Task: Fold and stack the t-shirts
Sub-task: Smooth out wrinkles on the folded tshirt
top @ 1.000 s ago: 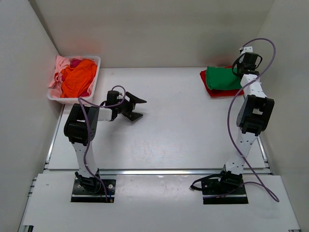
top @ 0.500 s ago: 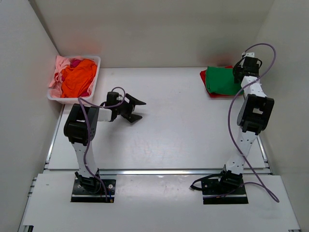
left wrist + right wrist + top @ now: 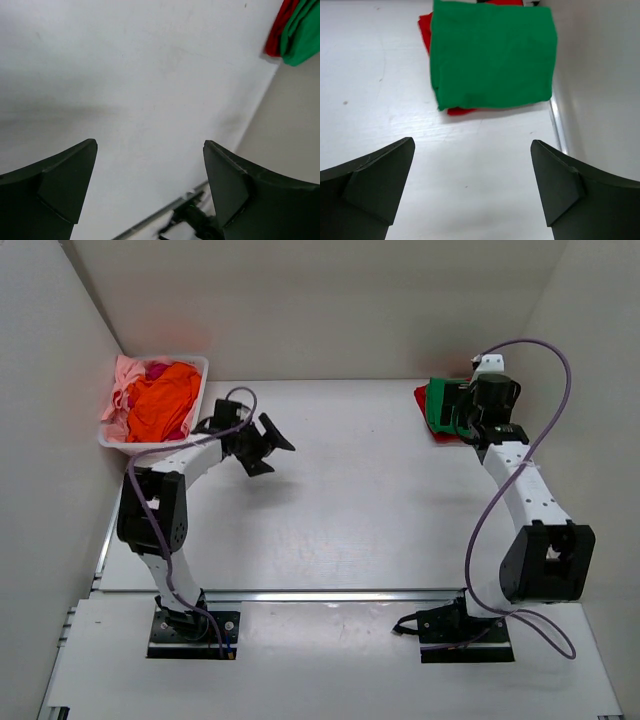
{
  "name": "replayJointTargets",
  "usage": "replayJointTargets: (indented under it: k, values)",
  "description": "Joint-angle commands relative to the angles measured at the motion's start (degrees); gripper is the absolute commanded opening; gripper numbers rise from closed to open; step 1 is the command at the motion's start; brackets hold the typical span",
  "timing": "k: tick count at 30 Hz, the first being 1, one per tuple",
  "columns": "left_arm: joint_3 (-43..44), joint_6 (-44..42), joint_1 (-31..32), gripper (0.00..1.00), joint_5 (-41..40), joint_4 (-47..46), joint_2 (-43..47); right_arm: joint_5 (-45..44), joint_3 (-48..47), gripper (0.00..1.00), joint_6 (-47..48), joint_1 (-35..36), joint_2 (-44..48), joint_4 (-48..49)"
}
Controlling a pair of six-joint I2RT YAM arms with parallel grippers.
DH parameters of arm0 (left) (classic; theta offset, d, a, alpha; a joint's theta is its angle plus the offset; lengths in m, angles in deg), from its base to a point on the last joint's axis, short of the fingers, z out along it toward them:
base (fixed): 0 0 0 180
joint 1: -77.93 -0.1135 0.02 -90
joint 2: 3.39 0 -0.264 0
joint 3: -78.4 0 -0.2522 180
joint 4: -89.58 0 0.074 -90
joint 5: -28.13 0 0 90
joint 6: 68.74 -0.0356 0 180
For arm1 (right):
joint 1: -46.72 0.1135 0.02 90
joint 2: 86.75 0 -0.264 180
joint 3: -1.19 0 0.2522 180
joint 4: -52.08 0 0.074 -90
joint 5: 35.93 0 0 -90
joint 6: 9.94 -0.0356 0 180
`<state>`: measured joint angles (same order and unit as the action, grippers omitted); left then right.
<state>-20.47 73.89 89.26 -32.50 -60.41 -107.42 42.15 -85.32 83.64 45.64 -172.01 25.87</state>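
A folded dark green t-shirt (image 3: 492, 55) lies on a folded red t-shirt (image 3: 424, 30) at the table's back right corner, next to the side wall. My right gripper (image 3: 472, 142) is open and empty, with bare table between its fingers just short of the stack. From above, this gripper (image 3: 448, 410) hovers over the green shirt (image 3: 436, 405), hiding most of it. My left gripper (image 3: 268, 450) is open and empty over the table's left part, to the right of the basket. The left wrist view shows the green shirt (image 3: 302, 35) and the red shirt (image 3: 277, 30) far off.
A white basket (image 3: 200, 368) in the back left corner holds crumpled orange (image 3: 165, 400), pink (image 3: 120, 385) and magenta (image 3: 157, 370) shirts. Walls close the table at left, back and right. A metal rail (image 3: 559, 130) runs along the right edge.
My right gripper has opened, let go of the green shirt and drawn back, the arm swinging its elbow toward the front. The left gripper has moved toward the back, closer to the basket.
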Motion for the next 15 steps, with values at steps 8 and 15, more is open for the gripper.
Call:
replayJointTargets:
  k: [8,15]
  values:
    - [6.90,-27.66,-6.30,0.99,-22.09,32.01,10.76,2.16,9.63,0.99,-5.51,3.45,12.56,-13.11]
    - [1.71,-37.33,-4.39,0.98,-16.09,33.67,16.14,2.08,13.42,0.99,-4.01,6.44,16.96,-18.67]
